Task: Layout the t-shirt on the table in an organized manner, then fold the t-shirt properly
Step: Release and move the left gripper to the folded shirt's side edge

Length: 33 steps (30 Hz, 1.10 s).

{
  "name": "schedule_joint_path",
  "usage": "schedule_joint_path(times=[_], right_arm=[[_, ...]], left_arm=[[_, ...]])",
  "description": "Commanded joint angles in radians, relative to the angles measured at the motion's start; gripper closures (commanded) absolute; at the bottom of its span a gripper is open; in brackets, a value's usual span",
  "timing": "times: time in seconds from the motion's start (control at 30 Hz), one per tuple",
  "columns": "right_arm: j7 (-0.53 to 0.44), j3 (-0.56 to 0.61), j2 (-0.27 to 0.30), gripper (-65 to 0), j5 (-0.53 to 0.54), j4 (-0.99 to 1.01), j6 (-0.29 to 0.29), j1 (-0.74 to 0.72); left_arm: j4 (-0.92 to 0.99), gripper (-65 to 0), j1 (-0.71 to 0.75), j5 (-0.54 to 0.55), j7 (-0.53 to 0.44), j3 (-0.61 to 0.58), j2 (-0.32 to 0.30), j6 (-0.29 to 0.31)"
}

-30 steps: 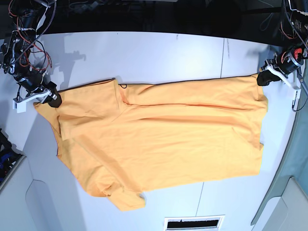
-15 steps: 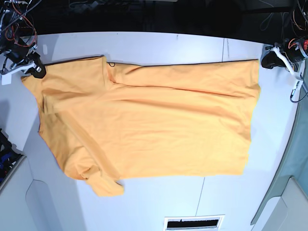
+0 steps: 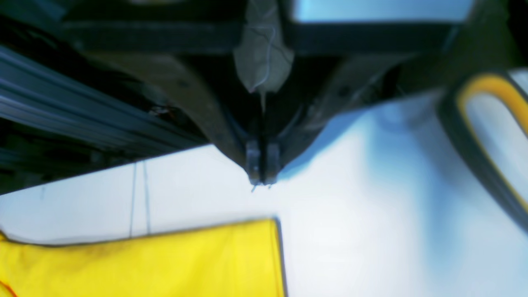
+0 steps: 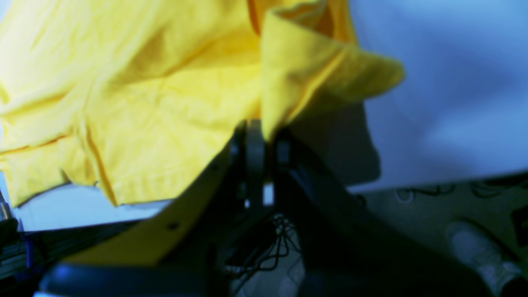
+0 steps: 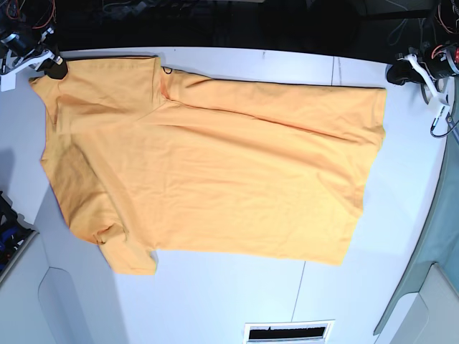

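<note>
Across the middle of the table (image 5: 215,301) the t-shirt (image 5: 215,165) lay spread out, its top edge along the far edge and its neck near the far left corner. We judged that we were in the laying-out step, because the cloth was mostly flat but the near sleeve (image 5: 129,254) was bunched up. At the far left corner our right gripper (image 4: 262,136) had its fingers pinched tight on a sleeve corner of the shirt. At the far right corner our left gripper (image 3: 262,173) had its fingers pressed together with nothing between them, just beside the shirt's hem corner but not touching it. Next, we thought, the bunched sleeve needed smoothing before any fold could start.
</note>
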<state>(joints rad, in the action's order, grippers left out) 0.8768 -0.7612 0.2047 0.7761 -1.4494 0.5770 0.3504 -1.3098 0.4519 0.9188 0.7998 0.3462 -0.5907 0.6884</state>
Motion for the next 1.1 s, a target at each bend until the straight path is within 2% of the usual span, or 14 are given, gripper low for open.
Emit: schedule_joint_path(times=[0.0,0.13,0.27,0.33,0.43,0.5,0.7,0.8,0.97,1.07], right_arm=[[-0.016,-0.018,0.017,0.0,0.017,-0.017,0.006,0.002],[-0.016,-0.026,0.032,0.0,0.017,-0.017,0.007,0.003],[-0.016,-0.026,0.053,0.0,0.018,-0.017,0.006,-0.002],[-0.016,-0.026,0.059,0.0,0.018,-0.017,0.005,-0.004],[-0.016,-0.027,0.071,-18.5,0.021,-0.017,0.003,-0.004],[-0.016,-0.031,0.087,-22.8,0.021,-0.017,0.003,-0.004],[-0.025,-0.085,0.145,-22.8,0.038,-0.031,0.003,-0.027],[-0.078,-0.101,0.171,-22.8,0.024,-0.031,-0.009,-0.075],[-0.124,-0.09,0.195,-22.8,-0.058,-0.022,-0.032,-0.211],[-0.155,-0.04,0.203,-22.8,-0.135,0.016,-0.032,-0.317]], left_arm=[[-0.013,0.0,-0.002,0.028,-0.009,0.008,-0.022,0.01],[-0.013,-0.3,-0.002,0.079,-0.004,0.008,-0.022,0.01],[-0.013,-16.6,-0.003,0.14,0.022,0.008,-0.022,0.01],[-0.014,-20.5,-0.003,0.156,0.029,0.008,-0.022,0.01],[-0.032,-20.7,-0.003,0.17,0.04,0.01,-0.022,0.01],[-0.067,-20.7,-0.003,0.169,0.045,0.012,-0.022,0.01],[-0.237,-20.7,-0.009,0.167,0.04,0.045,-0.023,0.01],[-0.286,-20.7,-0.048,0.16,0.027,0.047,-0.022,0.01],[-0.275,-22.3,-0.129,0.105,-0.035,0.043,-0.022,0.01],[-0.24,-25.6,-0.186,0.063,-0.066,0.01,-0.026,0.01]])
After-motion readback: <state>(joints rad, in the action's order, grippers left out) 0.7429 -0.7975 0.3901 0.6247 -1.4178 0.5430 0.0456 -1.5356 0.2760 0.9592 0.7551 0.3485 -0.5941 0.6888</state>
